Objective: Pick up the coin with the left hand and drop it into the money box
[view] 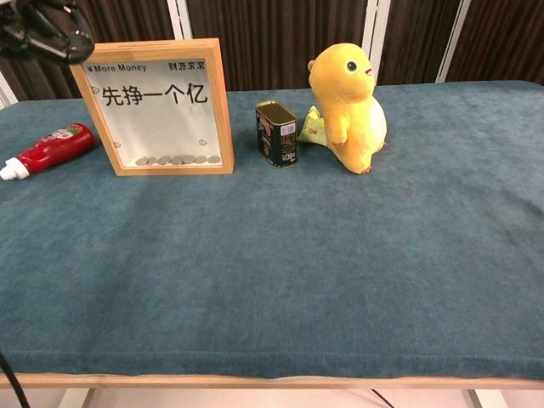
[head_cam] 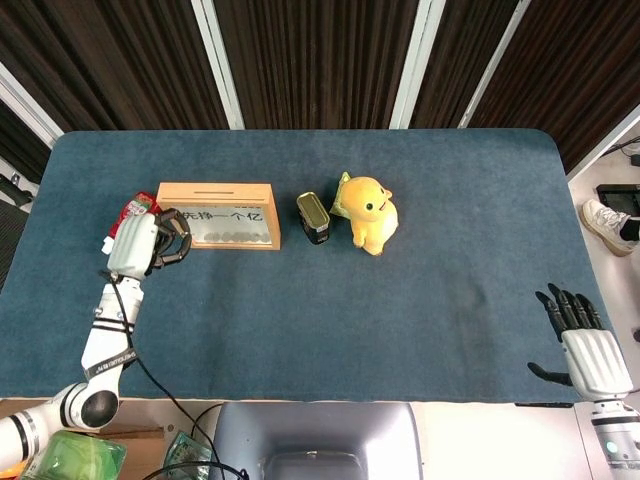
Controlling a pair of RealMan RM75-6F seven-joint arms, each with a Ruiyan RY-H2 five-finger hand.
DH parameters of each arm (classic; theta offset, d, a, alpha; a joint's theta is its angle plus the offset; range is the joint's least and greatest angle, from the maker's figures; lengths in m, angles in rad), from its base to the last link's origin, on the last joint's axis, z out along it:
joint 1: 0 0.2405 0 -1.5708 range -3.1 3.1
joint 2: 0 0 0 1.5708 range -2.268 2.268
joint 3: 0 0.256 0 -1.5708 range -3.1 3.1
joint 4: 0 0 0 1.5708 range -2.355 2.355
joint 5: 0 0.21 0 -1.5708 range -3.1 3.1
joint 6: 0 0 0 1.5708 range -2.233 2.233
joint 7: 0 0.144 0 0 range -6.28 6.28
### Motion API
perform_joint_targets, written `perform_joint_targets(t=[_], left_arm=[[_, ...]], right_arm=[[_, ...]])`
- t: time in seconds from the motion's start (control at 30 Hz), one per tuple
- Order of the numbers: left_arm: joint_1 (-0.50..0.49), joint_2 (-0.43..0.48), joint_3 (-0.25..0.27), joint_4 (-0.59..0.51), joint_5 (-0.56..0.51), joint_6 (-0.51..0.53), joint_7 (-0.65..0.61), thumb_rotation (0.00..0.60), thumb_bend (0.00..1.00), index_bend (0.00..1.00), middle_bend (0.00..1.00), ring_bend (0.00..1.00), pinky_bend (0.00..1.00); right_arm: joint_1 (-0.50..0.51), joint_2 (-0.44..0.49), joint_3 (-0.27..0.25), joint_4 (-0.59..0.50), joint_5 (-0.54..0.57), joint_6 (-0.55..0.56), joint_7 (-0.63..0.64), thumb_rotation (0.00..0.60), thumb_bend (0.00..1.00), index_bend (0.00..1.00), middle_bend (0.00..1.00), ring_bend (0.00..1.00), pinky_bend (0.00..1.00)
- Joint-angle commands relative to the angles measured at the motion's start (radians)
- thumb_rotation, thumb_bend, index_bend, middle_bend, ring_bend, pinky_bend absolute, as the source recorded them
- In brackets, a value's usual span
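Note:
The wooden money box (head_cam: 218, 215) stands upright at the table's left back, with its slot on the top edge and several coins behind its glass (view: 153, 106). My left hand (head_cam: 140, 243) is raised at the box's left end, level with its upper left corner in the chest view (view: 47, 30). Its thumb and fingers are curled into a tight pinch. The coin is too small to make out between the fingertips, and none lies on the cloth. Far off at the table's front right edge, my right hand (head_cam: 590, 350) holds nothing, fingers apart.
A red ketchup bottle (view: 51, 146) lies left of the box, partly under my left hand in the head view. A dark tin can (head_cam: 313, 217) and a yellow plush toy (head_cam: 368, 213) stand right of the box. Blue cloth (head_cam: 330, 310) covers the table.

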Motion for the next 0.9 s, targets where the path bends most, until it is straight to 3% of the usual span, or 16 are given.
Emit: perform_joint_targets(t=[0.03, 0.47, 0.9], left_arm=[[-0.093, 0.031, -0.063, 0.017, -0.111, -0.072, 0.058, 0.600, 0.67, 0.71, 1.00, 1.00, 1.00], [-0.289, -0.017, -0.055, 0.194, -0.287, -0.188, 0.108, 0.600, 0.67, 0.71, 1.00, 1.00, 1.00], [-0.359, -0.045, -0.004, 0.315, -0.309, -0.252, 0.070, 0.600, 0.67, 0.71, 1.00, 1.00, 1.00]], right_arm=[[0.002, 0.002, 0.007, 0.003, 0.012, -0.003, 0.007, 0.600, 0.17, 0.00, 0.00, 0.00, 0.00], [0.001, 0.013, 0.024, 0.011, 0.050, -0.010, 0.037, 0.600, 0.17, 0.00, 0.00, 0.00, 0.00], [-0.006, 0.018, 0.028, 0.010, 0.054, 0.003, 0.044, 0.600, 0.17, 0.00, 0.00, 0.00, 0.00]])
